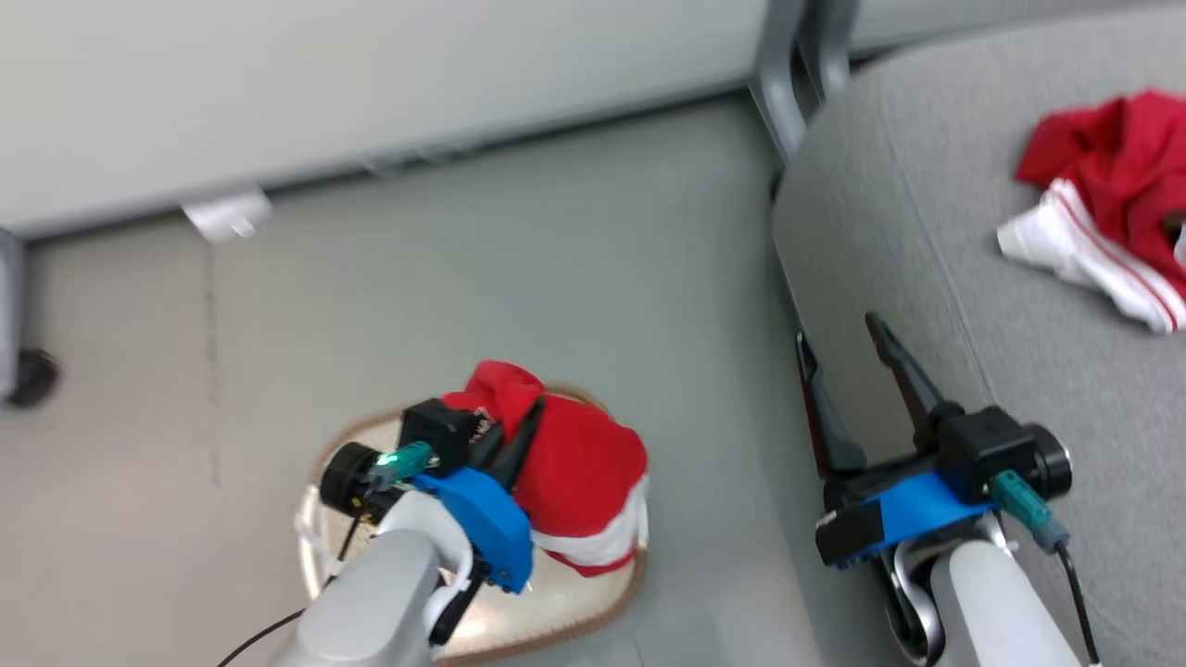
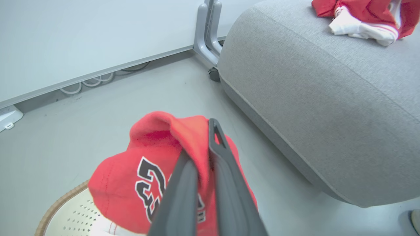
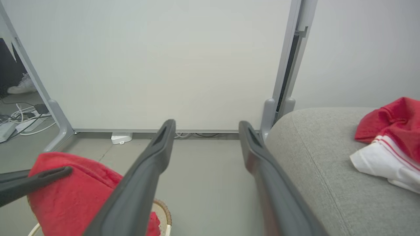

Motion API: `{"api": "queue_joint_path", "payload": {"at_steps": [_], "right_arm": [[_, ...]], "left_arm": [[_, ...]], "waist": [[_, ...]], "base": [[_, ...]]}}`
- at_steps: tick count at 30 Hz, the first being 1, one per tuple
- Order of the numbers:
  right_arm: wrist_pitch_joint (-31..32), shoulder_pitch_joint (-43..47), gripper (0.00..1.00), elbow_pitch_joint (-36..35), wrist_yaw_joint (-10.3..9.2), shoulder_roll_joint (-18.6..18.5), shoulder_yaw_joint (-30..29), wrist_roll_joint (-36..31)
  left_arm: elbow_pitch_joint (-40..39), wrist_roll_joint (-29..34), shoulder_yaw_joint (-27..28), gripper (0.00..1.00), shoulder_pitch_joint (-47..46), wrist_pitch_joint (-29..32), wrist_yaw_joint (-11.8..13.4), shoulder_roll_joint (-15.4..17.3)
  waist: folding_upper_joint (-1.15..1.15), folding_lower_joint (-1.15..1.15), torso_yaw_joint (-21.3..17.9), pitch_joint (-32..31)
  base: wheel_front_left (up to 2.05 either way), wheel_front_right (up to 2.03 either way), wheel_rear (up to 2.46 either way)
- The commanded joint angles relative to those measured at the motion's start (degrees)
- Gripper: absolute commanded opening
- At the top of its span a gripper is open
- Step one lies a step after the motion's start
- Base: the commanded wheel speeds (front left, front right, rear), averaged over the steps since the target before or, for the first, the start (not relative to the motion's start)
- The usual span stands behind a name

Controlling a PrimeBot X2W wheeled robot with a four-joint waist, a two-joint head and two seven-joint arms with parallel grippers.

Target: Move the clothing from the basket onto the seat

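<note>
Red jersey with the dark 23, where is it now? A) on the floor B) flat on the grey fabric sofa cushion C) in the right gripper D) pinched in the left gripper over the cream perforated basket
D: the left gripper is shut on the red 23 jersey above the cream perforated basket.

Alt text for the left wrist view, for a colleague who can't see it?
The left gripper is shut on a red garment with dark lettering, over the basket. At right, the grey seat carries a second red-and-white garment.
</note>
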Motion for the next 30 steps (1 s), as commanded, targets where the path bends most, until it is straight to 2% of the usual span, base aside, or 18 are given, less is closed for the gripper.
{"api": "queue_joint_path", "payload": {"at_steps": [1, 8, 15, 30], "right_arm": [[0.2, 1.4, 1.0, 0.0, -0.06, 0.0, -0.1, -0.1], [2.2, 5.4, 1.0, -0.9, -0.06, 0.0, 0.7, 0.3], [3.6, 7.4, 1.0, -1.9, -0.06, 0.0, 2.1, 1.3], [3.8, 8.8, 1.0, -2.1, -0.06, 0.0, 3.5, 2.1]], "left_arm": [[-0.9, -0.4, -0.9, 0.0, 0.9, -0.2, -0.1, 0.0], [-6.4, -2.9, -5.8, 0.0, -1.7, -0.2, -0.1, 0.0], [-8.7, -5.9, -8.9, 0.0, -5.7, -0.2, -0.1, -0.4], [-6.7, -11.7, -14.1, 0.0, -9.8, -0.2, -0.1, -0.9]], "waist": [[0.0, 0.02, 4.5, -7.2], [0.0, 0.02, 6.7, -12.8], [0.0, 0.02, 7.7, -15.8], [0.0, 0.02, 7.2, -16.3]], "base": [[0.0, 0.0, 0.0], [0.0, 0.0, 0.0], [0.0, 0.0, 0.0], [0.0, 0.0, 0.0]]}}
